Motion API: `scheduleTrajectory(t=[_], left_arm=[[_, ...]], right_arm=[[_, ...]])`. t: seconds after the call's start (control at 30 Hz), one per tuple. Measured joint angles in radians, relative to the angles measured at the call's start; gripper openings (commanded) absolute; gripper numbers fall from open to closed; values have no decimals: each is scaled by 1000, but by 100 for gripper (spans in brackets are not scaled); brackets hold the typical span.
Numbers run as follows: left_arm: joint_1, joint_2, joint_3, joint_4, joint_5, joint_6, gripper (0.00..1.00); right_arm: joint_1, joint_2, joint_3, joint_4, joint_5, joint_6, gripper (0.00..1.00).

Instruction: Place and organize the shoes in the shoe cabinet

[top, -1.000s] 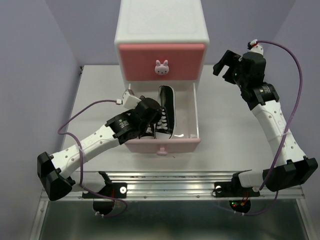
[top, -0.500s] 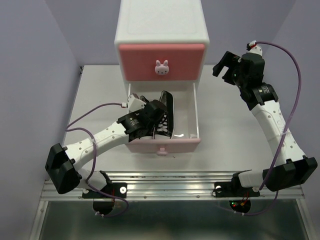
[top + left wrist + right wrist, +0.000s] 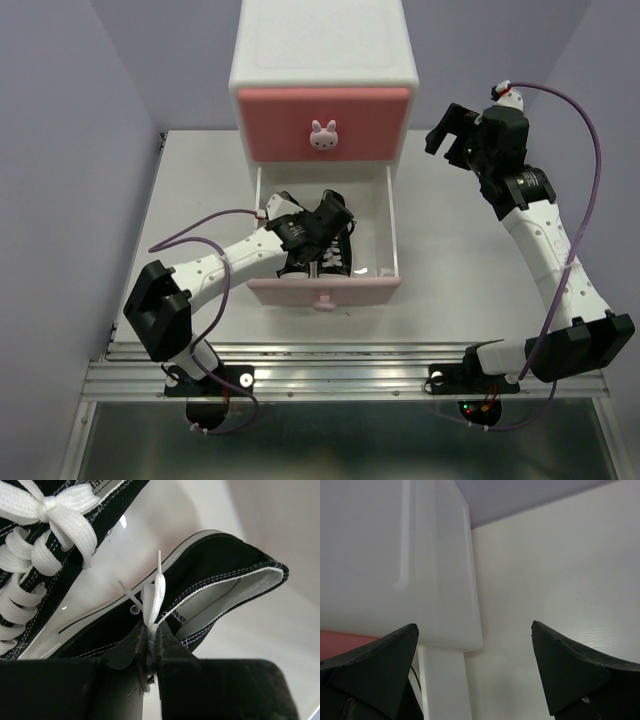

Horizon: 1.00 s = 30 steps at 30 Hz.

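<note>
The white shoe cabinet [image 3: 322,50] stands at the back with its darker pink upper drawer [image 3: 370,122] shut and its pale pink lower drawer [image 3: 325,290] pulled open. Two black sneakers [image 3: 337,258] lie inside the open drawer. My left gripper [image 3: 323,218] reaches into that drawer. In the left wrist view it [image 3: 152,632] is shut on a white lace [image 3: 156,597] of one black sneaker [image 3: 225,565]. The other black sneaker [image 3: 30,570] lies beside it. My right gripper [image 3: 450,135] is open and empty, raised by the cabinet's right side [image 3: 395,555]. The orange sneakers are out of view.
The white table [image 3: 470,260] ends at a metal rail [image 3: 340,365] near my arm bases. A purple wall rises behind and to the left. The open drawer's left wall [image 3: 392,225] stands close to the sneakers.
My left arm has swung right and reached further into the lower drawer, bringing the held black sneaker down beside the other one. My right arm has not moved.
</note>
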State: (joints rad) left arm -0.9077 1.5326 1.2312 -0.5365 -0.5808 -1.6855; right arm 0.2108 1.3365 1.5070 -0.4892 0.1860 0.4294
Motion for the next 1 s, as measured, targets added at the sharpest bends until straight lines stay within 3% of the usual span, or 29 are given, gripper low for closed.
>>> scheduleTrajectory(t=[0.53,1.0], left_arm=[[39,47,67,-84,-4,40,0],[48,47,97,-56,-6,303,0]], right_arm=[[0,16,1,0,1,-58,100],[0,46,5,0,1,-80,100]])
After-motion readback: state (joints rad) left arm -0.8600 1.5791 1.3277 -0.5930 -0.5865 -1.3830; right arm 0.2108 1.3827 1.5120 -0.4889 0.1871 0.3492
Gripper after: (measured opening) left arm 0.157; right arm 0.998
